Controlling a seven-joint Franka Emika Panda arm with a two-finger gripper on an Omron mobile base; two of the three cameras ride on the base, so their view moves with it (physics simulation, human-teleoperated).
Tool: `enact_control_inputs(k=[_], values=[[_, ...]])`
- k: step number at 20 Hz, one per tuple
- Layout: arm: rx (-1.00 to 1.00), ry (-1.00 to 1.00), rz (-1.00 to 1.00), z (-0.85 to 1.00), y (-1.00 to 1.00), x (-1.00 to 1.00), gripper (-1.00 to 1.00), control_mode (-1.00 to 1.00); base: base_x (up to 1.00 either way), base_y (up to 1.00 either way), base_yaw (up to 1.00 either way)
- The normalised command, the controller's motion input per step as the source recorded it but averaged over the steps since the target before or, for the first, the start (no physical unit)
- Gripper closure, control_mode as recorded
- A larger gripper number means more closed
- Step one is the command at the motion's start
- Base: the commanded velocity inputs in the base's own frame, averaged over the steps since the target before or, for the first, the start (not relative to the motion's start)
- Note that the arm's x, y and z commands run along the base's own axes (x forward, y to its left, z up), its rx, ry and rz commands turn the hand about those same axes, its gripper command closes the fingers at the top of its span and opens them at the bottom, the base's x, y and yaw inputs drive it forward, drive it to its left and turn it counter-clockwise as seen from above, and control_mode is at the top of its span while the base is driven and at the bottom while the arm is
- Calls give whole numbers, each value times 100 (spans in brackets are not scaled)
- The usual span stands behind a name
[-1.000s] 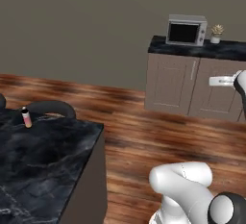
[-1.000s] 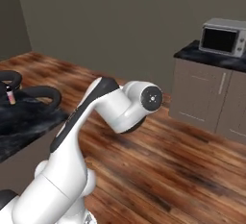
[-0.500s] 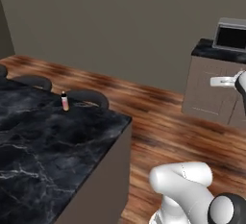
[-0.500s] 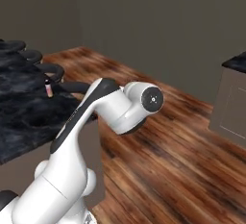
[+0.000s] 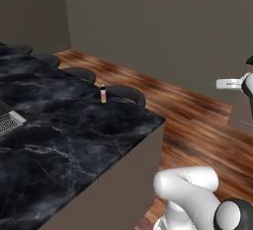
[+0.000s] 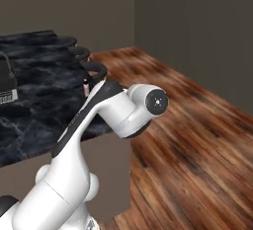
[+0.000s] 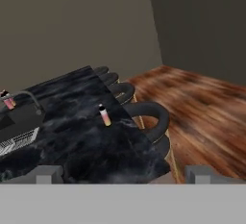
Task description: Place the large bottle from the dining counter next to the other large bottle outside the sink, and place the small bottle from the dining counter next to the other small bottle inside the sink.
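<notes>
The dining counter (image 5: 64, 140) is a black veined slab at the left of both base views. A slim pink-orange bottle (image 5: 103, 95) with a pale cap stands upright near its stool-side edge; the same bottle (image 7: 104, 116) sits mid-frame in the hand view and peeks past my arm as bottle (image 6: 86, 87). I cannot tell its size class. My gripper (image 7: 124, 174) is open and empty, well short of it, and hangs over the floor at the right edge as gripper (image 5: 223, 82). The sink (image 7: 19, 117) with its faucet (image 7: 32, 99) lies far left, and a second bottle (image 7: 7, 99) stands beside it.
Round black stools (image 5: 123, 95) line the counter's far side, right behind the bottle. A ribbed drain rack (image 5: 7, 123) lies on the counter by the sink. Wooden floor (image 5: 197, 120) stretches to the right of the counter's corner, up to grey walls.
The whole picture has shifted because the base has moved: the counter now spreads across the left, and the cabinets with the microwave have slid out on the right. The gripper stays open.
</notes>
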Motion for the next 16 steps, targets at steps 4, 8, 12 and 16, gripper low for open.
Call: enact_control_inputs(k=[4, 8, 12, 16], values=[[0, 0, 0, 0, 0, 0, -100, 100, 21, 14, 43], [0, 0, 0, 0, 0, 0, -100, 100, 33, 7, 42], [0, 0, 0, 0, 0, 0, -100, 100, 41, -3, 37], [0, 0, 0, 0, 0, 0, -100, 100, 42, -20, 35]])
